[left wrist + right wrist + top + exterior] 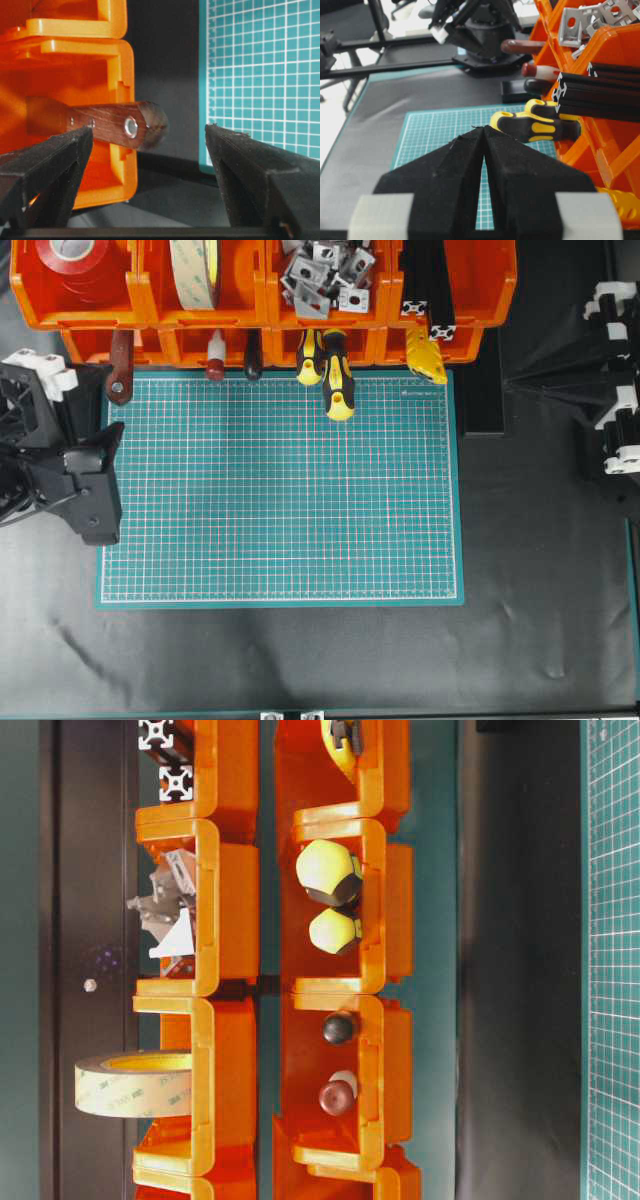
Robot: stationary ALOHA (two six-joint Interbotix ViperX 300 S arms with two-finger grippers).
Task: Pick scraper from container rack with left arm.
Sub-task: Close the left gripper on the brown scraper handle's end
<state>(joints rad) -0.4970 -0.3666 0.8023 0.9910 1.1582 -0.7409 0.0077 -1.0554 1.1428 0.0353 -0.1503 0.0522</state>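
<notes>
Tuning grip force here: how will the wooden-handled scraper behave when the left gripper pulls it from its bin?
The scraper looks rigid, with a wooden handle riveted to a flat blade, so it probably won't flex. Its smooth, rounded handle end could slip between the open left gripper fingers. Being slim, it is likely light.

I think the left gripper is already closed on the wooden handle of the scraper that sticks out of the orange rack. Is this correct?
Not closed. In the left wrist view the left gripper is wide open, its fingers either side of the scraper handle, which does stick out of the orange rack.
</notes>
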